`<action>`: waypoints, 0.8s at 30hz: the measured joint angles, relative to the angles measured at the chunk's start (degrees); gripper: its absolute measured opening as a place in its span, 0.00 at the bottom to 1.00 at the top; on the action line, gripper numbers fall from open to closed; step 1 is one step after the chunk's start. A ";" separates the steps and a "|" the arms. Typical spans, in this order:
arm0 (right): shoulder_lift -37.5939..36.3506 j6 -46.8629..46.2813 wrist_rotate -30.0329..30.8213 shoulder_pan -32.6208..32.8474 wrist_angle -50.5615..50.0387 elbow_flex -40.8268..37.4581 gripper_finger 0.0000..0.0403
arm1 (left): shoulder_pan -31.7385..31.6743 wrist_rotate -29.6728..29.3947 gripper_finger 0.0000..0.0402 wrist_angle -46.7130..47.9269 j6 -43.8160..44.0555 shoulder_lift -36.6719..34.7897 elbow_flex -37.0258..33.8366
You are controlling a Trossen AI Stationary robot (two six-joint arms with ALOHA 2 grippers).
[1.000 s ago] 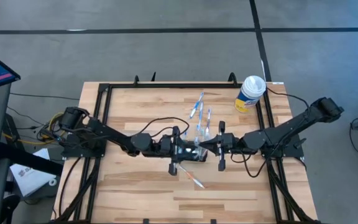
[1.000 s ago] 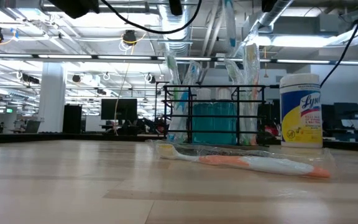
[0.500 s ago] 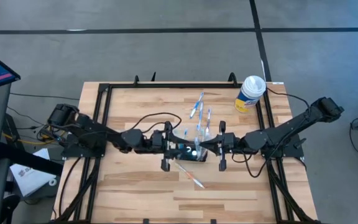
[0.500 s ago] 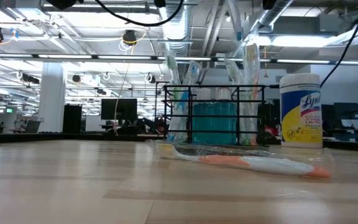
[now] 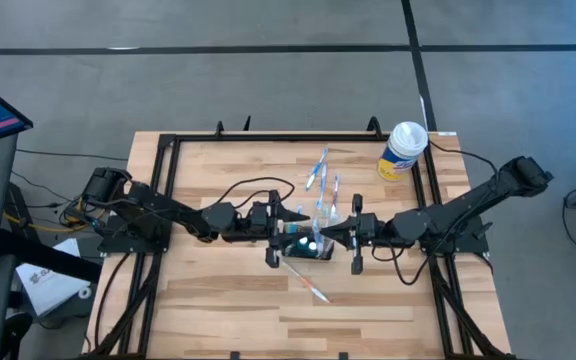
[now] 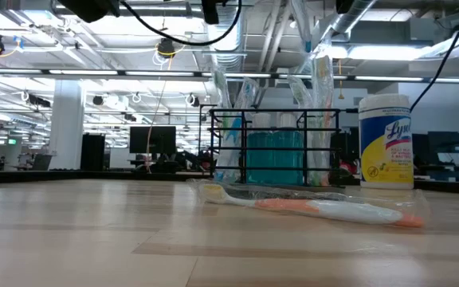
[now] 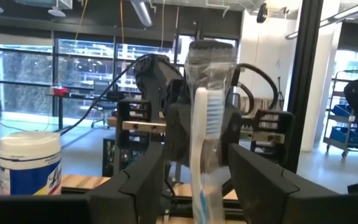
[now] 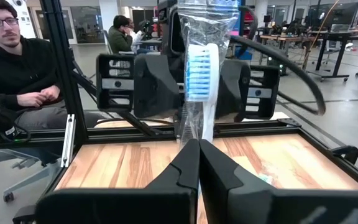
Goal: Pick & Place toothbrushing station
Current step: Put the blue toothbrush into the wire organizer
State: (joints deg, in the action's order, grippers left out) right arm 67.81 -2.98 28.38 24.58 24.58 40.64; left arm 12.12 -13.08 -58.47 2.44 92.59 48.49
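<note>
The toothbrushing station (image 5: pixel 306 247), a black holder, stands mid-table; in the low view the station (image 6: pixel 273 147) has wrapped toothbrushes upright in it. A wrapped blue-bristled toothbrush (image 8: pixel 197 68) stands head up over it, with my right gripper (image 8: pixel 197 148) shut on it. In the left wrist view that toothbrush (image 7: pixel 205 124) is between the spread fingers of my open left gripper (image 7: pixel 197 186), which stand apart from it. In the high view my left gripper (image 5: pixel 290 233) is just left of the station and my right gripper (image 5: pixel 328 237) just right of it. My right gripper pinches the wrapped toothbrush between its two shut fingers, on the wrapper's lower part (image 8: pixel 194 134) below the bristle head. The fingers come level from the table's right side and lie across the brush. The brush stands upright, head up; its lower end is hidden by the fingers.
One wrapped orange-and-white toothbrush (image 5: pixel 306 283) lies on the wood near the station; in the low view this toothbrush (image 6: pixel 317 209) lies in front. More wrapped brushes (image 5: pixel 320 178) stand in the station. A white-and-yellow wipes canister (image 5: pixel 403 150) stands at the far right. A person (image 8: pixel 23 74) sits beyond the table.
My left gripper has drawn back a little toward the table's left edge, and its fingers have opened wider. The wrapped toothbrush stays upright in my right gripper.
</note>
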 joint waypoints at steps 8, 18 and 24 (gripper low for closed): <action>-0.02 -0.02 0.00 -0.74 -0.04 0.00 0.00 | 0.00 1.00 0.43 0.13 -0.01 4.50 3.87; -0.02 -0.04 0.00 -0.62 -0.66 0.00 0.00 | -0.09 0.98 0.35 -0.49 -0.01 4.47 4.26; -0.02 -0.04 0.00 -0.61 -0.63 0.00 0.00 | -0.09 0.98 0.19 -0.47 -0.01 4.47 4.26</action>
State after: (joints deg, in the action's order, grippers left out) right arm 67.79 -3.03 28.38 23.97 23.95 40.64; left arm 12.03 -12.10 -58.94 2.44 97.06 52.75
